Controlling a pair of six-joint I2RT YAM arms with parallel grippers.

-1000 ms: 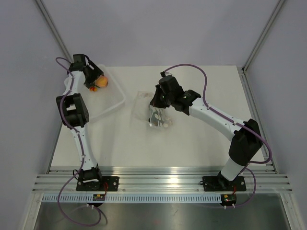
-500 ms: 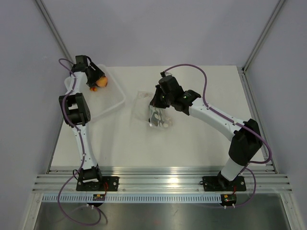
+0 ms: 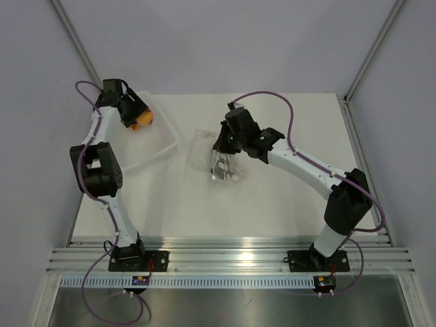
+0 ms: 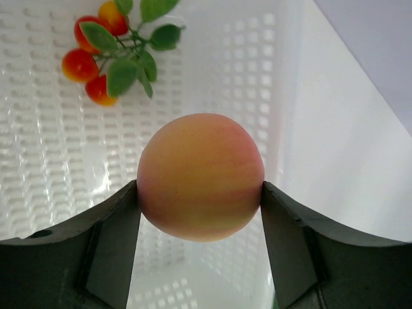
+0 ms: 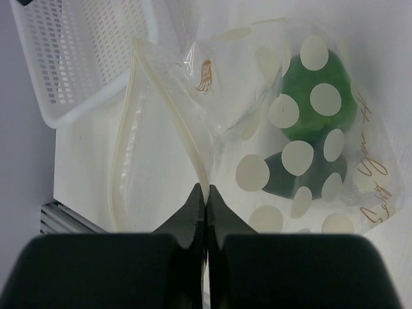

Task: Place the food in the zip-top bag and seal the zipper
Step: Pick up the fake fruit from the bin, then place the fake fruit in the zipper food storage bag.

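Orange-pink and round, the peach (image 4: 201, 177) is clamped between the two dark fingers (image 4: 106, 241) of my left gripper (image 4: 199, 193), held over the perforated floor of the white tray (image 4: 45, 161). From the top camera, that arm reaches to the far left corner of the table (image 3: 286, 197), with the fruit showing just inside the tray's far end. Beyond the peach and well apart from it, a tiny red-and-green piece (image 4: 112, 55), small red-orange balls on a leafy sprig, lies on the tray floor.

Near the middle of the table, just right of the tray, I have the right gripper (image 5: 206, 196) closed tight, its fingertips pressed together on a fold of the zip-top bag (image 5: 302, 167) at its mouth edge. The zipper (image 5: 168, 112), a pale strip, curves away from the pinch toward the tray; its two sides stand apart, so the mouth is unsealed. Through the clear plastic and its white dots I can see the bright green lump (image 5: 315, 116) inside the bag, toward the end away from the tray.
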